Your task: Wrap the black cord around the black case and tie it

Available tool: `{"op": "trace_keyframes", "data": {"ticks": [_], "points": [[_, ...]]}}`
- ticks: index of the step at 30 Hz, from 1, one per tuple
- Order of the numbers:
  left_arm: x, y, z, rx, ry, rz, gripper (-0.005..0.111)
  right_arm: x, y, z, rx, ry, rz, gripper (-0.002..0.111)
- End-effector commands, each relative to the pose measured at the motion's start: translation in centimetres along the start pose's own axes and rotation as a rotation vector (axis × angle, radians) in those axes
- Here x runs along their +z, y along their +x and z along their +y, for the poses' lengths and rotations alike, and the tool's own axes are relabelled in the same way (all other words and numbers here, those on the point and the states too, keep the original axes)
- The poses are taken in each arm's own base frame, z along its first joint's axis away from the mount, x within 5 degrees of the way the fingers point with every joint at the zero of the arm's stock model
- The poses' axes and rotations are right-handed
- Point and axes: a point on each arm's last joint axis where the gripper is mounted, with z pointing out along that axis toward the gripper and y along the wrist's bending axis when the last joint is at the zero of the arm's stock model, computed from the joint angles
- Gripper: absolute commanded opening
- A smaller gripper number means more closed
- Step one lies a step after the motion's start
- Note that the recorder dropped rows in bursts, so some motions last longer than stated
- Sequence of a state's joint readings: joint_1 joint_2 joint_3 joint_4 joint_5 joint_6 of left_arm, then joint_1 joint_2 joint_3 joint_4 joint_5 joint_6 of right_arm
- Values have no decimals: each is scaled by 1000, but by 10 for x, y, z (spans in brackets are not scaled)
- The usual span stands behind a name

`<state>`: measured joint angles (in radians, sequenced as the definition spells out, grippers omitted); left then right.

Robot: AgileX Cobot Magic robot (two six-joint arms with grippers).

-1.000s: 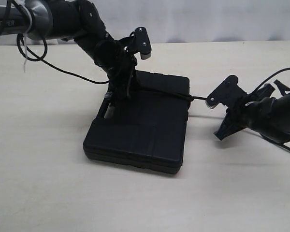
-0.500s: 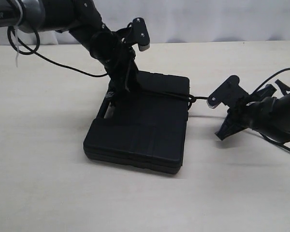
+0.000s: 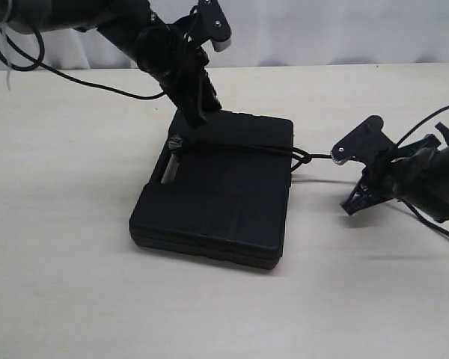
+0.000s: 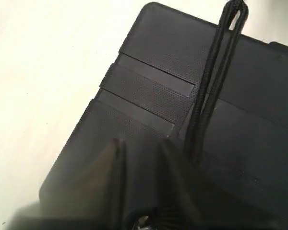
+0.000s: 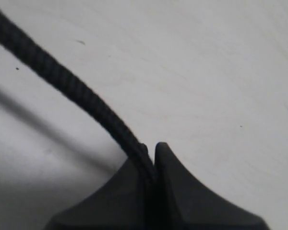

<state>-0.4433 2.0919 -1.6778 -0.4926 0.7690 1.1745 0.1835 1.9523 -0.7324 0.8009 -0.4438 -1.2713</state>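
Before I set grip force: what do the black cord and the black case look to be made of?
The black cord looks like braided textile fibre with a matte finish: diagonal weave ridges show along it. The black case looks like moulded plastic, matte, with a fine stippled texture and raised ribs.

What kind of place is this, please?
Probably a robot lab bench: a pale table, a plain white backdrop, a left arm and right arm at a black case and black cord.

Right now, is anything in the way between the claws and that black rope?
Nothing visible does. The right gripper is shut on the black cord beside the black case. The left gripper hovers open over the case, with the cord lying right beside its fingers.
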Motion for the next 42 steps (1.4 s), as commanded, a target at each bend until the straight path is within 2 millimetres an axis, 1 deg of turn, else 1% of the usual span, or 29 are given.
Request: {"op": "trace_keyframes", "data": {"ticks": [1, 2, 3, 4, 5, 6, 7, 8, 9, 11, 13, 15, 16, 18, 21, 25, 30, 32, 34, 39, 42], "points": [[3, -5, -3, -51, 42, -70, 4, -6, 0, -14, 81, 94, 16, 4], [7, -7, -7, -42, 88, -112, 4, -7, -1, -13, 80, 80, 11, 4], [18, -8, -15, 40, 168, -160, 6, -12, -6, -12, 65, 37, -14, 4], [21, -7, -19, 102, 205, -164, 10, -13, -7, -12, 64, 25, -20, 4], [21, -8, -25, 160, 243, -161, 21, -15, -9, -12, 68, 14, -32, 4], [21, -8, -25, 159, 245, -163, 28, -15, -9, -12, 68, 14, -33, 4], [25, -9, -25, 157, 228, -164, 39, -14, -9, -12, 68, 15, -34, 4], [29, -9, -25, 155, 213, -162, 43, -14, -9, -12, 68, 15, -34, 4], [40, -7, -27, 153, 211, -151, 47, -14, -9, -12, 68, 13, -34, 4], [57, -2, -34, 224, 243, -137, 47, -14, -9, -12, 70, 12, -33, 4], [64, -2, -31, 244, 175, -133, 45, -14, -9, -12, 70, 12, -33, 4], [67, -1, -23, 185, 89, -110, 33, -14, -9, -12, 70, 12, -33, 4], [70, 4, -21, 183, 79, -76, 24, -14, -9, -12, 70, 12, -33, 4], [78, 17, -23, 264, 116, 17, 11, -14, -9, -12, 70, 14, -34, 4], [80, 22, -24, 291, 132, 51, 0, -14, -9, -13, 70, 19, -35, 4], [76, 24, -19, 246, 108, 65, 0, -16, -11, -18, 126, 69, -50, 4], [73, 39, -6, 187, 38, 171, 0, -26, -16, -28, 202, 107, -67, 4], [71, 44, -1, 169, 28, 184, 0, -30, -17, -30, 224, 112, -76, 4], [70, 45, -1, 163, 35, 188, 0, -30, -16, -30, 237, 111, -72, 4], [69, 47, -1, 162, 48, 197, 0, -19, -8, -21, 213, 90, -25, 4], [70, 46, 1, 139, 24, 188, 0, -10, -2, -14, 160, 75, 5, 4]]}}
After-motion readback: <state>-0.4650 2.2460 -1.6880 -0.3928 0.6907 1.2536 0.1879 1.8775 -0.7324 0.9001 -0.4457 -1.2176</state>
